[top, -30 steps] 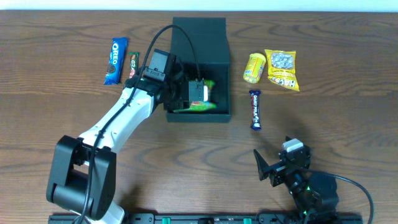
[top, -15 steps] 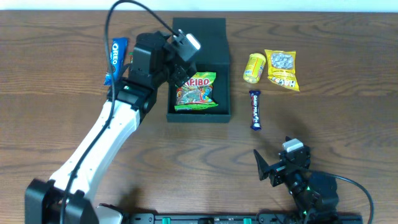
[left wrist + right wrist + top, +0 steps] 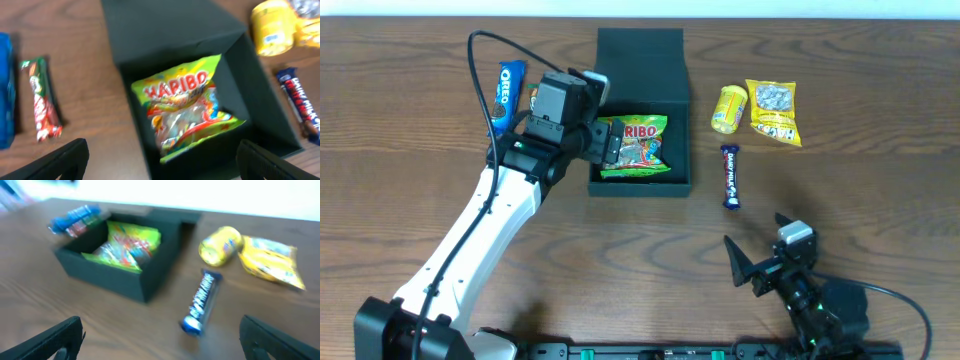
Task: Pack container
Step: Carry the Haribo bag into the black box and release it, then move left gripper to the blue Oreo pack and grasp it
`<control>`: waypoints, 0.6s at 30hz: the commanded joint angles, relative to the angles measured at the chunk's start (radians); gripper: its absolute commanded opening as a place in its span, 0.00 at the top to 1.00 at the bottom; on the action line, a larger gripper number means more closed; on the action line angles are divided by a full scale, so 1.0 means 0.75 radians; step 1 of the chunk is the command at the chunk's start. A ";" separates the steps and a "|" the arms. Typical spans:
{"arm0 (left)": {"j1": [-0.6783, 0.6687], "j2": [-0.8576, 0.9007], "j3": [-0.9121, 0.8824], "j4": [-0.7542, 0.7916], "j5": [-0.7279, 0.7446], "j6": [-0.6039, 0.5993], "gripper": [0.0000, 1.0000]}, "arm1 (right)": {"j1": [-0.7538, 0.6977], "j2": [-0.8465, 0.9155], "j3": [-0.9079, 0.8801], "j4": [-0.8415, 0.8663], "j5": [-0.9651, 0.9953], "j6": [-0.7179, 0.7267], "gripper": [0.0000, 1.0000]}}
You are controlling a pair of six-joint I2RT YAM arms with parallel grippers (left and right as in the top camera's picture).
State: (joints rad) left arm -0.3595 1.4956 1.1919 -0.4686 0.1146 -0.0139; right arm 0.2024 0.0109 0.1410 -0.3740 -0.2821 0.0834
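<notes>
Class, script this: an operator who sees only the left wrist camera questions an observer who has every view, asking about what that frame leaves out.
Operator: Where is the other arm?
Observer: The right gripper sits low near the front edge of the table, to the right of the container, open and empty.
Operator: What is the blue strip at my left edge?
Observer: An Oreo packet, lying alongside the green-and-red bar.

I see a brown wood-grain table [image 3: 880, 200] filling the overhead view, pale strip [image 3: 770, 8] past its far edge, in my right wrist view it reads as bright white blur, too soft to identify, light even, shadows faint
</notes>
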 commanded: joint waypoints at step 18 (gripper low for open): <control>0.423 0.219 0.188 0.028 -0.019 0.144 0.05 | -0.025 0.455 0.064 0.549 -0.178 0.806 0.01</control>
State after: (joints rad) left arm -0.0525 1.5929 1.2514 -0.4297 0.0719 0.0612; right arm 0.1997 0.2260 0.1467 0.0071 -0.4191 0.7452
